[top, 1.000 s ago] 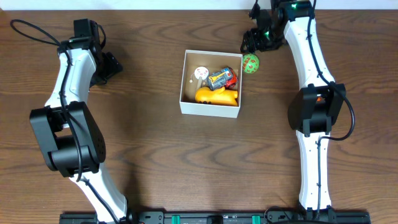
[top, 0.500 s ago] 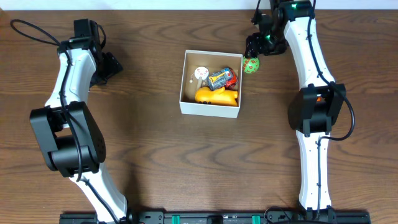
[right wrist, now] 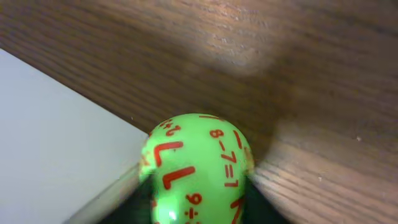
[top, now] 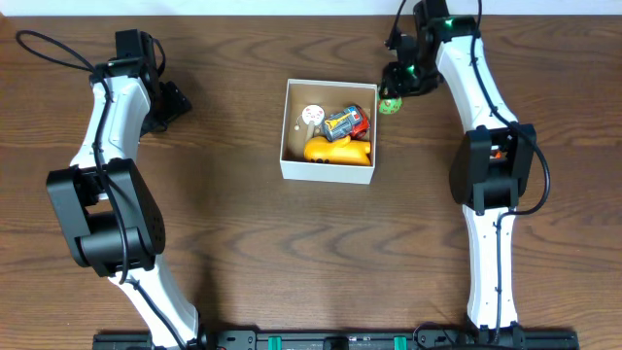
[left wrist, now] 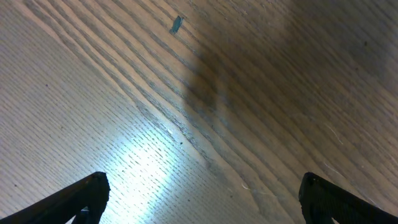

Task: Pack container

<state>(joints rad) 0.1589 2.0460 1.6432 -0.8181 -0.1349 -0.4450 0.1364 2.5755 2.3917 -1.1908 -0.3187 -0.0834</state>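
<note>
Two arms worked at the table (top: 243, 243). Overhead: the container (top: 328, 172) sat at upper centre, holding a yellow duck (top: 338, 151) and a toy car (top: 347, 122). The right gripper (top: 393, 95) was over a green ball (top: 390, 105), just beside the container's upper right corner. The left gripper (top: 178, 102) was at upper left, well apart.

Left wrist: the left gripper (left wrist: 205, 196) was released, jaws spread wide, only bare wood between.

Right wrist: blurred fingers (right wrist: 261, 208) pressed both sides of the green ball (right wrist: 198, 168), grasping it. The container's white wall (right wrist: 50, 137) stood at left.

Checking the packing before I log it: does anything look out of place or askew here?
One thing: the green ball with red numbers is outside the container, beside its far right corner, with the right gripper closed on it. The toys inside look settled; nothing spilled.
</note>
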